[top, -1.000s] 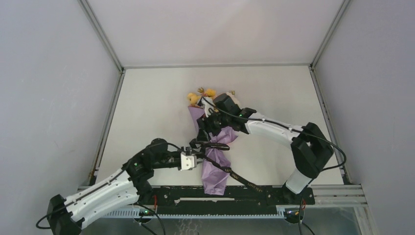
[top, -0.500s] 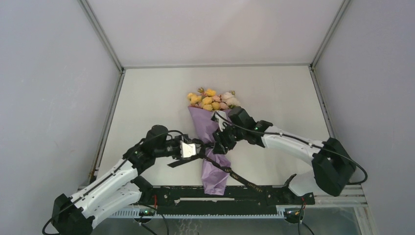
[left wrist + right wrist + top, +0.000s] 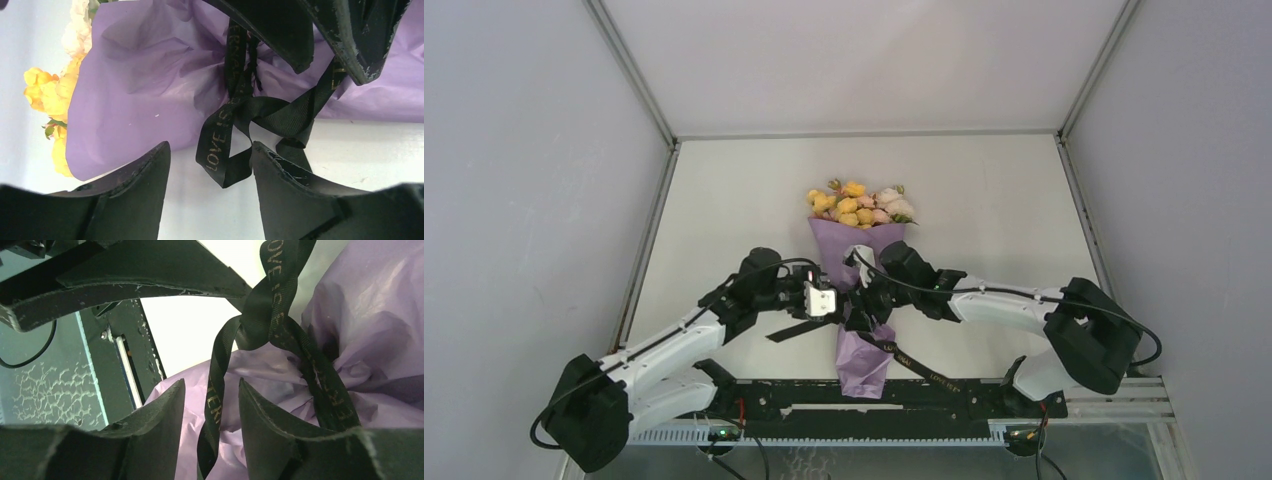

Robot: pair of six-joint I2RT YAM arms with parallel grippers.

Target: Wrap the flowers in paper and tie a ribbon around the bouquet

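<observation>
**Ribbon snug at the bouquet's waist, both grippers loose around its ends**

The bouquet lies on the table with the flowers at its far, wide end and its narrow tail pointing at the arm bases. The ribbon circles the bouquet's waist, where the paper puckers inward — a sign, I judge, that the band is already drawn tight enough to keep the cone rolled.

Both arms meet at that waist, one from each side of the bouquet, probably because the crossed ends there have to be worked into a knot. The left gripper stands open, with a slack loop of ribbon hanging between its fingers and nothing pinched. The right gripper is narrower, yet its jaws are apart too: a strand runs up between them with a gap on either side, so it has no hold.

One free end trails right of the bouquet's tail, another left of its waist — both within easy reach.
</observation>
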